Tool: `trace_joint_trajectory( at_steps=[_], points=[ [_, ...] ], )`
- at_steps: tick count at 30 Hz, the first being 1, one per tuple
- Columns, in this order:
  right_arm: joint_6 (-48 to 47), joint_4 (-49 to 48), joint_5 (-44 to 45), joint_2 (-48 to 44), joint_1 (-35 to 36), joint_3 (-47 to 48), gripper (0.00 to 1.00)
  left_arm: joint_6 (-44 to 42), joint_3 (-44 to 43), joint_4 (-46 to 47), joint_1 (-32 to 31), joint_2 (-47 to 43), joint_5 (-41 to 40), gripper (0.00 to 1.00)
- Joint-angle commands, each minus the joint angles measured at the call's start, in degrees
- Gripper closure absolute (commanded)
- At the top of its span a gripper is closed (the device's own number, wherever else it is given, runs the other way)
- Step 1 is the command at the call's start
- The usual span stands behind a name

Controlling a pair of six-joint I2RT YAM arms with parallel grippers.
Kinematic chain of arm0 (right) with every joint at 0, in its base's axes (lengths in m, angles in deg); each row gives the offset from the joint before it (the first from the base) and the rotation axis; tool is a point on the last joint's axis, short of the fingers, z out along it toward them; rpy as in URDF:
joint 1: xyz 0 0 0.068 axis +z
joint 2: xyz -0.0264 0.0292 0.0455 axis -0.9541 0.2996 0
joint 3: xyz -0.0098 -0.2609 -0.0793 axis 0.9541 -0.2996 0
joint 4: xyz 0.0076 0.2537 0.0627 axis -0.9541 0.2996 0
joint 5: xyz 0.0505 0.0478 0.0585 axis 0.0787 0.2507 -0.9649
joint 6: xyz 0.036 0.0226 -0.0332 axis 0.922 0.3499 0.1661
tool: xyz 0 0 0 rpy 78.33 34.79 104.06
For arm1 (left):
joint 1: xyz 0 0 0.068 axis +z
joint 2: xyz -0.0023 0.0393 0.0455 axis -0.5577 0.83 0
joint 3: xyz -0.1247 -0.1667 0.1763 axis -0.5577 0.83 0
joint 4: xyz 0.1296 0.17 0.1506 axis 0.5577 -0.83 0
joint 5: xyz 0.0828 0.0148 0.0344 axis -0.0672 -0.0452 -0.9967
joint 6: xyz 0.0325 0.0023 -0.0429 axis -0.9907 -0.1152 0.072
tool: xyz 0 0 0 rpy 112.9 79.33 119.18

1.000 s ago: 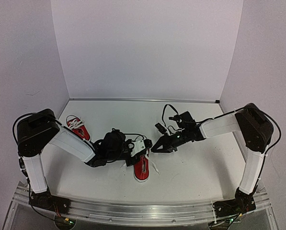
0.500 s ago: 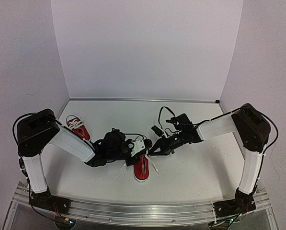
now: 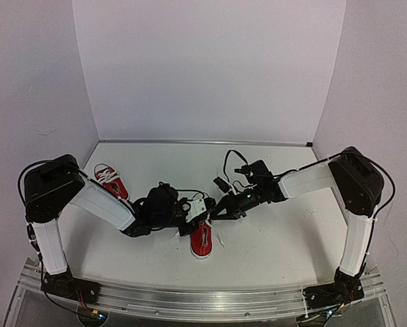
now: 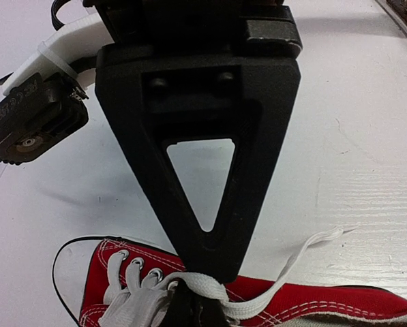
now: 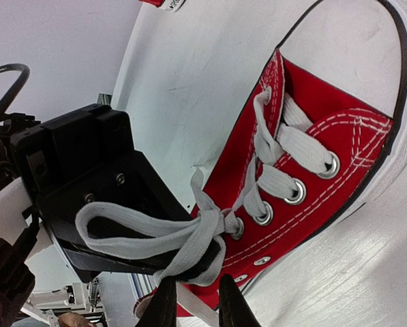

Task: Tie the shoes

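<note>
Red canvas shoe [image 3: 202,241] lies low in the middle of the top view, its heel end toward the bottom edge. Its white lace [image 5: 148,228] is bunched above the eyelets, with one loop draped over my left fingers [image 4: 203,262], which are pressed together and pinching it at the crossing. My right fingers [image 3: 220,210] come in from the right, just beside the same bunch. They are slightly spread, with a strand running between them; whether they grip it I cannot tell. The second shoe [image 3: 112,182] sits well apart at the left of the white worktop [image 3: 285,238], beside my left arm.
</note>
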Motion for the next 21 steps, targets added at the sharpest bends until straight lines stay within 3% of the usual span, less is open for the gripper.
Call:
trace_joint_trajectory(
  at_steps=[1,16,21],
  points=[
    [-1.18,-1.69,-1.68,1.02,0.54,2.31,0.80,0.83,-0.53,2.10,-0.07,-0.12,2.31,1.00],
    [-1.90,-2.21,-3.68,2.55,0.97,3.37,0.82,1.41,-0.63,3.29,0.41,-0.01,2.70,1.00],
    [-1.89,-2.14,-3.95,2.68,0.98,3.48,0.91,1.64,-0.66,3.63,0.52,0.07,2.85,1.00]
  ],
)
